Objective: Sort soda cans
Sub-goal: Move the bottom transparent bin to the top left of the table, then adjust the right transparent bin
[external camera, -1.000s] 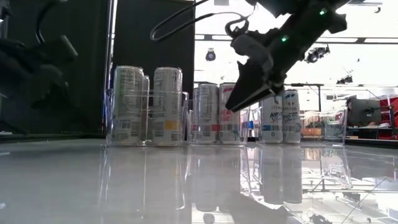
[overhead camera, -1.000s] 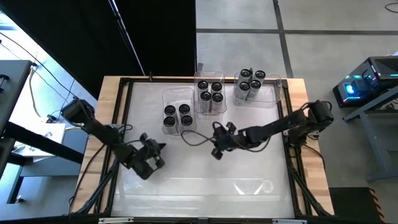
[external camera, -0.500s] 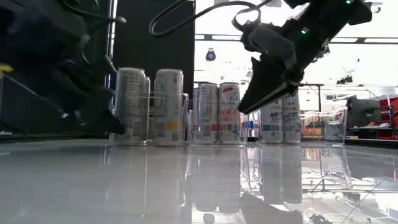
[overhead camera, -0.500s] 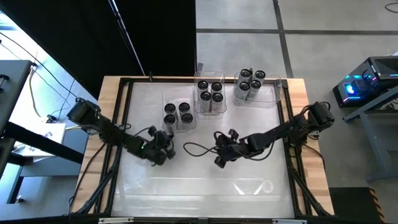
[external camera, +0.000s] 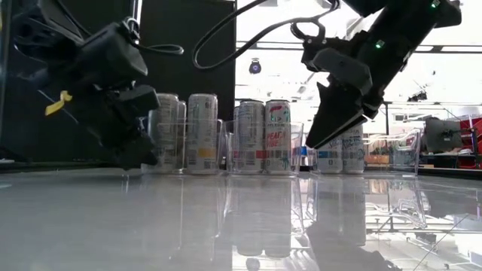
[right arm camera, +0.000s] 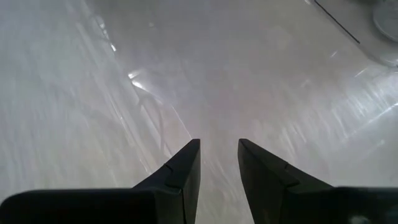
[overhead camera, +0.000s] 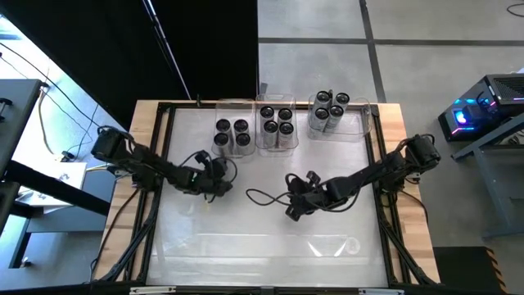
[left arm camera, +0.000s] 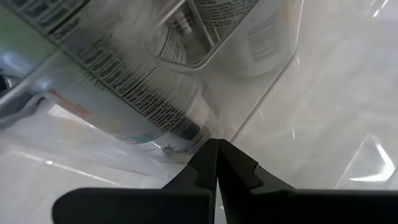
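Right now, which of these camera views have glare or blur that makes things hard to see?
Low view: bright backlight behind the cans turns both arms into silhouettes, and the glossy table mirrors everything. Left wrist view: the tray and cans are streaked with motion blur. Right wrist view: smeared highlights cross the table. High view: clear, with a small glint near the front edge.

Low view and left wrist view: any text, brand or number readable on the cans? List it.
None can be read for sure.
Cans in the left tray: blocks of small print, too small.
Middle can with red lettering: blurred, not readable.
Far cans: blue and dark print, too small.
Can seen close in the left wrist view: lines of fine print, smeared.
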### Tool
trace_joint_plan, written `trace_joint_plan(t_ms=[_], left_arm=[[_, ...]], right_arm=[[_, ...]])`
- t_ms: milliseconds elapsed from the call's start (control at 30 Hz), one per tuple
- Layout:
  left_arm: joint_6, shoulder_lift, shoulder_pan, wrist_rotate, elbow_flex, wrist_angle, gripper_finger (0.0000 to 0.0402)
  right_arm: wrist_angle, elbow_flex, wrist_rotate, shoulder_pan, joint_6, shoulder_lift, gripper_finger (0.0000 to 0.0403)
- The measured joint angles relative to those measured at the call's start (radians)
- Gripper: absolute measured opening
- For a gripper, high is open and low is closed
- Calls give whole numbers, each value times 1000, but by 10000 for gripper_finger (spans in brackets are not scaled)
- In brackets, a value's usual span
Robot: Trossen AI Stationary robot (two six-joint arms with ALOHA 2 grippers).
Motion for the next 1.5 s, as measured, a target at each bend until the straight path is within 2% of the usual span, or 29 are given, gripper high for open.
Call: trace_joint_plan(t_ms=[267,400,567,667,800,867,1000,1167,1300,1400,1500], left_arm=[[66,0,37,3,0,11,0],[92,0,36,2,0,12,0],[76,-15,-16,20,-1,2,0],[68,-40,-64,28,0,-14,0],[46,-81,-135,29,19,-21,0],[45,-96,-168,30,34,-21,0],[102,-113,-220,34,55,-18,0],[152,-118,-235,1,57,-26,0],[159,-118,-221,-23,57,-52,0],[159,-118,-210,-28,57,-55,0],[159,-118,-204,-27,57,-57,0]], right_arm=[[-5,0,8,0,-7,0,103],[-14,-1,103,22,-22,-22,103],[-157,-1,188,55,-19,-189,103],[-279,-1,208,25,42,-327,103],[-360,-1,204,-90,79,-471,103],[-366,-1,141,-186,63,-507,104],[-352,0,-24,-381,-47,-487,121],[-282,0,-162,-530,-193,-408,184],[-200,0,-186,-567,-266,-349,225],[-168,3,-181,-582,-274,-315,231],[-200,39,-132,-586,-290,-279,232]])
